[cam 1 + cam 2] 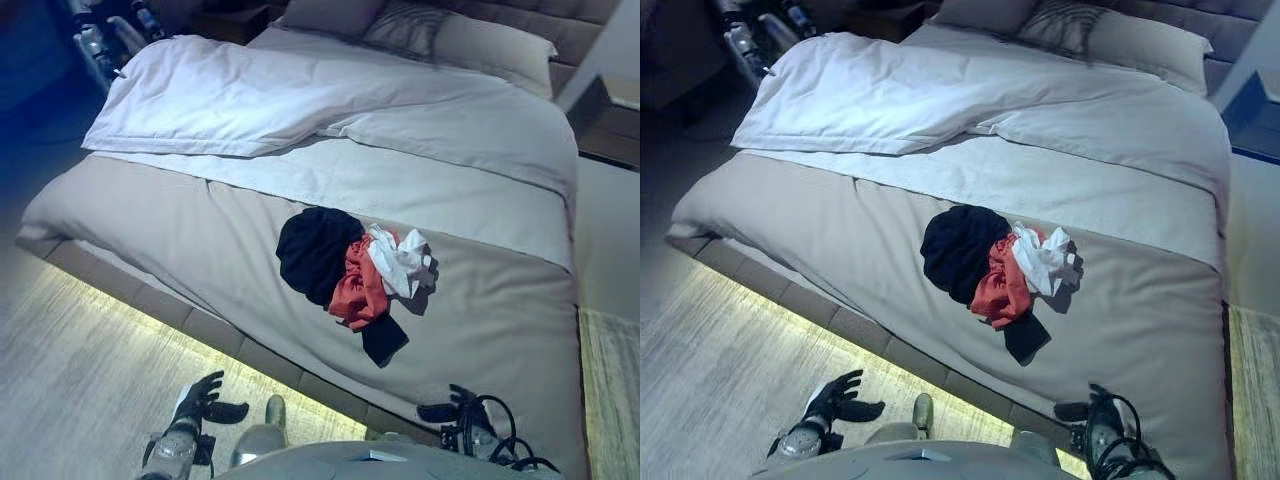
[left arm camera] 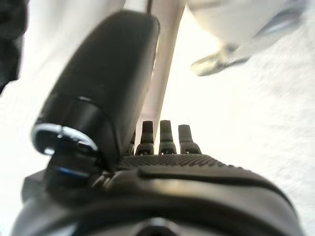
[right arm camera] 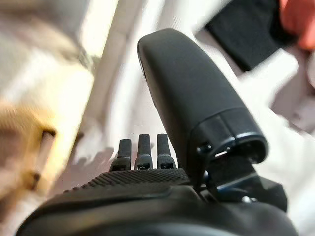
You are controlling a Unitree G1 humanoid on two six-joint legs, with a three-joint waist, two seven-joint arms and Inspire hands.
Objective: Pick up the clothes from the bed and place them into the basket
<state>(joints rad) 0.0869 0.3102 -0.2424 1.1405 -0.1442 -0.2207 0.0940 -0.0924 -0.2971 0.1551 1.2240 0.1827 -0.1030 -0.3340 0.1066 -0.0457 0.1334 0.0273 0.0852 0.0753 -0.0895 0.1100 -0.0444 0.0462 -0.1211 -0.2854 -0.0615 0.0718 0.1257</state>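
A wide bed (image 1: 180, 225) covered in a smooth beige-grey sheet fills most of the head views and serves as the landmark here. On its near half, a little toward the robot's right of the bed's middle, lies a small heap of clothes: a rumpled black garment (image 1: 315, 250) on the heap's left, a crumpled rust-red garment (image 1: 358, 285) touching it in the centre, and a bunched white garment (image 1: 400, 260) resting against the red one on the right. A further dark piece of cloth (image 1: 384, 337) sticks out from under the red garment toward the bed's near edge. All of it rests flat on the sheet, apart from both hands.

Across the bed's far half a white folded duvet (image 1: 230, 95) is turned back, and beige pillows (image 1: 470, 45) (one with a striped cover) lean at the head end.

The left hand (image 1: 205, 400) hangs over the pale wood-look floor (image 1: 70, 380) just off the bed's near edge, fingers straight and spread, holding nothing; its wrist view shows straight fingers (image 2: 166, 138) with the thumb standing free. The right hand (image 1: 455, 408) hovers at the bed's near edge, nearer the heap, likewise relaxed and empty; its wrist view shows straight fingers (image 3: 142, 147) over the sheet.

Part of the basket shows at the left of the right wrist view.
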